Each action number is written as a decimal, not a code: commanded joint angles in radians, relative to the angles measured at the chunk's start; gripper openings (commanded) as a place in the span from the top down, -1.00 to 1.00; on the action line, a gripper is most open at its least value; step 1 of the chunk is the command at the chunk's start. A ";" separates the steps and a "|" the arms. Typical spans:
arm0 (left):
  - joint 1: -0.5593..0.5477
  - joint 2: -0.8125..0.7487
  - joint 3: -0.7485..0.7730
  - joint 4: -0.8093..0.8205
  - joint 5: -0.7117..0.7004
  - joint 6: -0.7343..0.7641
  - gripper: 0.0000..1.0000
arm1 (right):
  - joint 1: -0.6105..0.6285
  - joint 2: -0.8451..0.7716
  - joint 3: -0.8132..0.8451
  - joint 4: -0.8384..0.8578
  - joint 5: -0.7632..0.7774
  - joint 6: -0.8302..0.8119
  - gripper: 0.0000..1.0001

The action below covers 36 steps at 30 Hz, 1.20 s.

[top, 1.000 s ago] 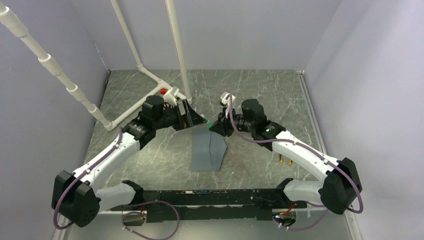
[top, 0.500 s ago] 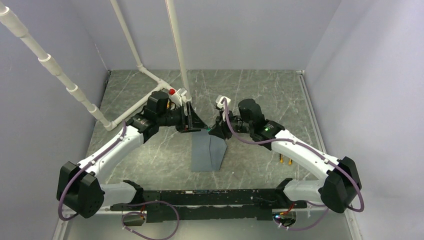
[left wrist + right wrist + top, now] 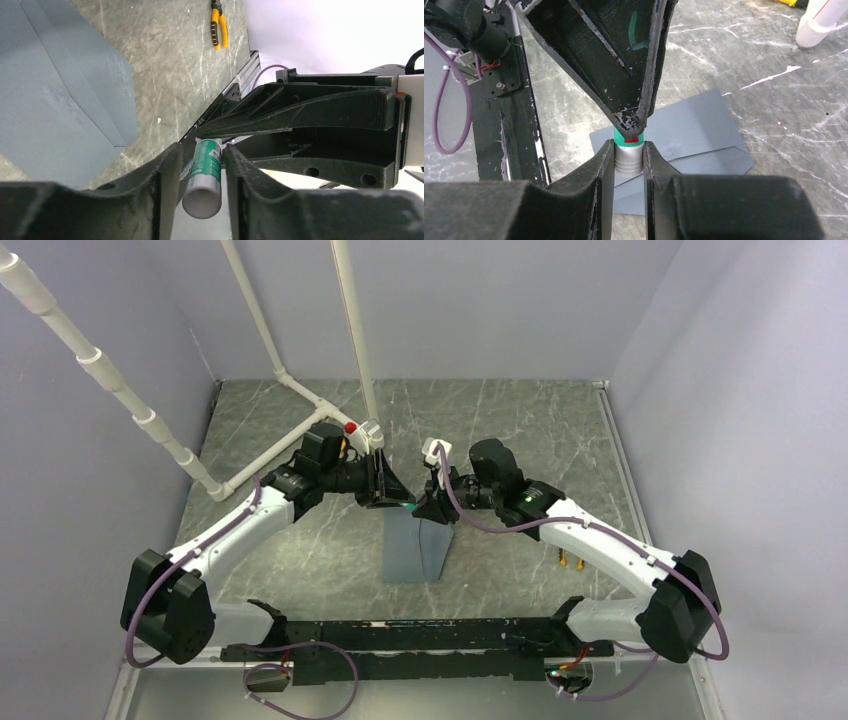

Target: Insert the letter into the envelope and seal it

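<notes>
Right wrist view: a glue stick (image 3: pixel 628 156) is pinched by the right hand, the left hand (image 3: pixel 201 154) still closing around it, above the envelope (image 3: pixel 696 125) on the desk (image 3: pixel 774 95), the letter unseen, sealing judged undone.

glue stick (image 3: pixel 204 176) between closing left jaws, grey envelope (image 3: pixel 50 100) at left, yellow pliers (image 3: pixel 218 26) beyond

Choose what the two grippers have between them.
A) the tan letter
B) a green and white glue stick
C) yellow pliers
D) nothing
B: each wrist view shows the glue stick clamped between the fingers of the right gripper, the left gripper still closing around the other end.
</notes>
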 commanded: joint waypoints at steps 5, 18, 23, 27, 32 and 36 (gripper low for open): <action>-0.002 0.006 0.031 0.014 0.030 0.010 0.63 | 0.000 0.014 0.050 0.022 -0.003 -0.016 0.67; -0.003 -0.001 0.054 -0.049 0.041 0.054 0.46 | 0.000 0.032 0.076 0.006 -0.004 0.002 0.64; -0.003 0.001 0.053 -0.042 0.055 0.054 0.94 | 0.000 0.035 0.077 0.014 -0.001 0.024 0.60; -0.001 -0.019 0.053 -0.034 0.024 0.036 0.95 | -0.015 0.021 0.076 0.021 0.080 0.135 0.00; 0.003 -0.061 0.046 0.056 0.006 -0.063 0.95 | -0.162 -0.125 -0.022 0.220 0.021 0.610 -0.63; 0.009 -0.081 0.046 0.138 0.028 -0.183 0.95 | -0.189 -0.213 -0.109 0.327 0.083 0.898 -0.73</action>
